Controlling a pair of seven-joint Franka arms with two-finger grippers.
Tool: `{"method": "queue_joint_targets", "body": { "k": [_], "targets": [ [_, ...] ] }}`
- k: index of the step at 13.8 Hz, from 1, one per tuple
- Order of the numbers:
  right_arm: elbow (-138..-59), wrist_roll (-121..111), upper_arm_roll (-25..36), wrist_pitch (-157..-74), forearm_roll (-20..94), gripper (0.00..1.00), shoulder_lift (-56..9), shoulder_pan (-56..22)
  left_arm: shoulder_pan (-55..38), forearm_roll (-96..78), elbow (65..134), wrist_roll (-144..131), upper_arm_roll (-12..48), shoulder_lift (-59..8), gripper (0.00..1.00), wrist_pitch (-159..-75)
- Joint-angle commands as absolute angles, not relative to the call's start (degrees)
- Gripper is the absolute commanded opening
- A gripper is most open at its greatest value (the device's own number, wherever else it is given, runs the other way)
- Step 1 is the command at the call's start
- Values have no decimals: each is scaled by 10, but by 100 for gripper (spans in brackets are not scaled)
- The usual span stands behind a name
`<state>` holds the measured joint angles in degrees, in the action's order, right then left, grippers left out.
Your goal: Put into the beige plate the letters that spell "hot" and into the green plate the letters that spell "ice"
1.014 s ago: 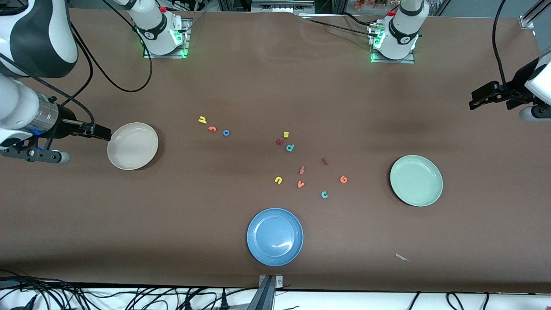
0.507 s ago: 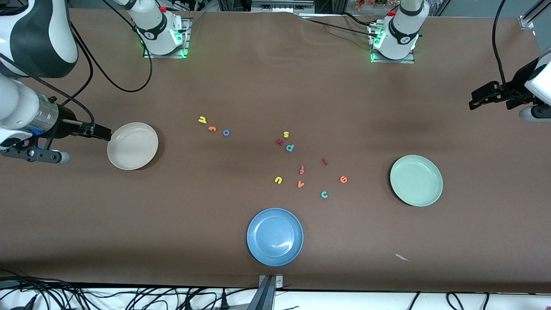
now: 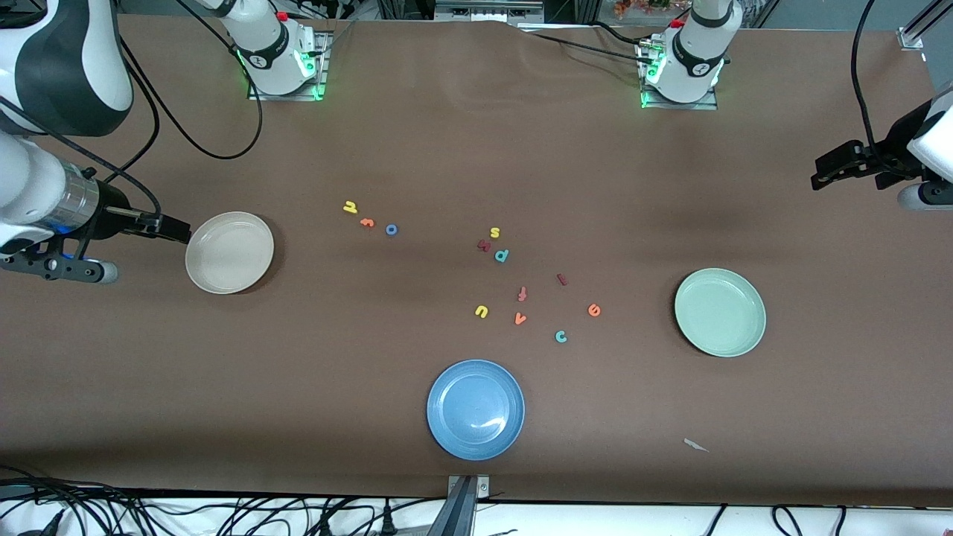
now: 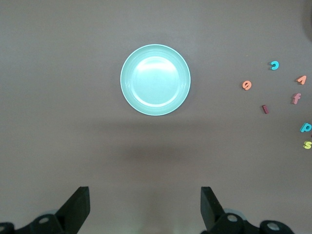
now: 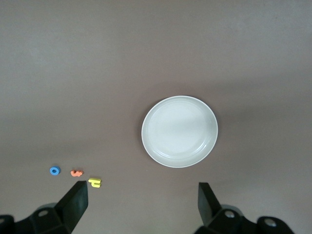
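We see a matt brown table cover (image 3: 447, 149), slightly wrinkled near the bases. The blue plate (image 3: 447, 432) looks like glossy plastic with a highlight; the beige plate (image 3: 201, 279) and green plate (image 3: 752, 335) look smooth, softer sheen. The little letters (image 3: 481, 311) look matt.

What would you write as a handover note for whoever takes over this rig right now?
Left tool: open, empty, up over the table's left-arm end near the green plate.
Right tool: open, empty, up beside the beige plate.
Both plates hold nothing.
Yellow h, orange t and blue o lie in a row on the table, farther from the front camera than the beige plate.
Dark red i, orange e and teal c lie mid-table among spare letters.
Done: nothing placed.
Left: all six letters, h, o, t to beige and i, c, e to green.
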<state>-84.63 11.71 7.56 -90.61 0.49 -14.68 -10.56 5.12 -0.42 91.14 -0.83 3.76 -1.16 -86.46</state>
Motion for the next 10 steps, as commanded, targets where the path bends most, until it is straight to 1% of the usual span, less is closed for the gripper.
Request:
{"method": "queue_joint_targets", "body": {
  "k": [1,10],
  "targets": [
    [-856,121,75,-901,6,99,-134,-100,50,3,915,3,39,-9,100,-869],
    [-856,123,76,-904,4,99,-133,-100,50,3,915,3,39,-9,100,-870]
  ]
}}
